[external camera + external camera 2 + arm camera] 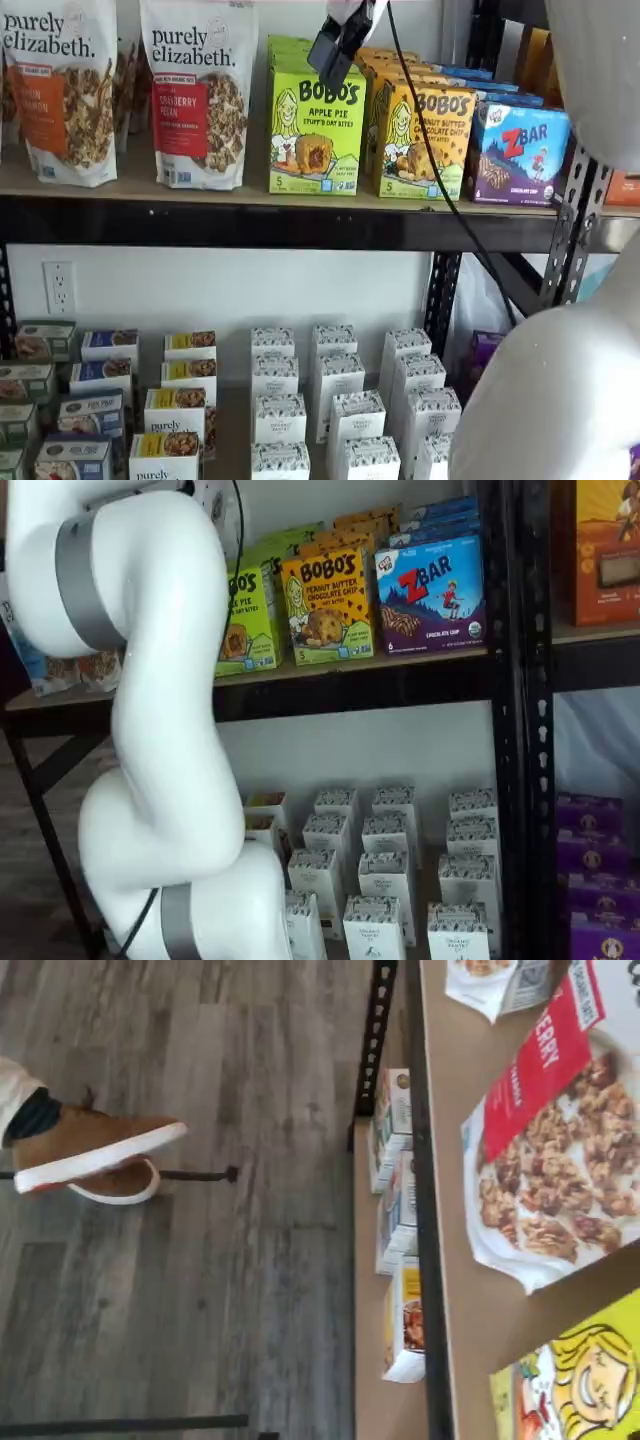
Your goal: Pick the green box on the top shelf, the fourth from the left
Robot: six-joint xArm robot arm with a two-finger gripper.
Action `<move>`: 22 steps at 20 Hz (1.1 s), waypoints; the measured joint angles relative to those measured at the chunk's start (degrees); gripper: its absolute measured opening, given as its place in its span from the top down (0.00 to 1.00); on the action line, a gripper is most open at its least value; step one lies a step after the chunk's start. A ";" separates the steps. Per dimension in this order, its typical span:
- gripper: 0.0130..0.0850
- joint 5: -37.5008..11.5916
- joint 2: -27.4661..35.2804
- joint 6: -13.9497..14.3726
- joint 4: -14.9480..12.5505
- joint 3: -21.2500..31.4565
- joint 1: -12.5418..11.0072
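I'd drop the gripper (pixel 338 50), fingers side-on but jaws apparently wide and empty, squarely over the green box (pixel 315 122) before closing.

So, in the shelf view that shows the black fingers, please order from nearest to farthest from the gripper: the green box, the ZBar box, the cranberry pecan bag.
From the gripper:
1. green box, directly below.
2. cranberry pecan bag, to its left.
3. ZBar box, far right.

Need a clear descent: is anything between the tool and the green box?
No: in a shelf view the tool hangs just over the green box front top edge, no object between.
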 joint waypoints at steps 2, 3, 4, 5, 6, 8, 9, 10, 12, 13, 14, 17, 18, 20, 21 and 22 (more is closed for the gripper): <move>0.00 -1.41 -0.19 -0.20 0.17 0.58 -0.07; 0.00 -1.96 -0.22 -0.36 0.40 0.78 -0.18; 0.00 -2.48 -0.25 -0.52 0.68 0.97 -0.33; 0.00 -3.09 -0.32 -0.68 0.93 1.21 -0.45; 0.00 -3.81 -0.41 -0.85 1.23 1.49 -0.58; 0.00 -5.04 -0.51 -1.16 1.74 1.89 -0.83; 0.00 -5.53 -0.51 -1.30 1.94 1.99 -0.96; 0.00 -6.01 -0.44 -1.45 2.05 2.00 -1.09; 0.00 -6.58 -0.12 -1.66 2.07 1.81 -1.28; 0.00 -7.03 0.02 -1.77 1.99 1.75 -1.34; 0.00 -7.40 0.18 -1.87 1.97 1.70 -1.41; 0.00 -8.80 0.69 -2.17 1.96 1.68 -1.52; 0.00 -9.14 0.94 -2.26 1.97 1.59 -1.55; 0.00 -9.51 1.63 -2.39 1.60 1.13 -1.56; 0.00 -9.66 2.01 -2.47 1.38 0.89 -1.55; 0.00 -9.91 2.32 -2.57 1.23 0.75 -1.55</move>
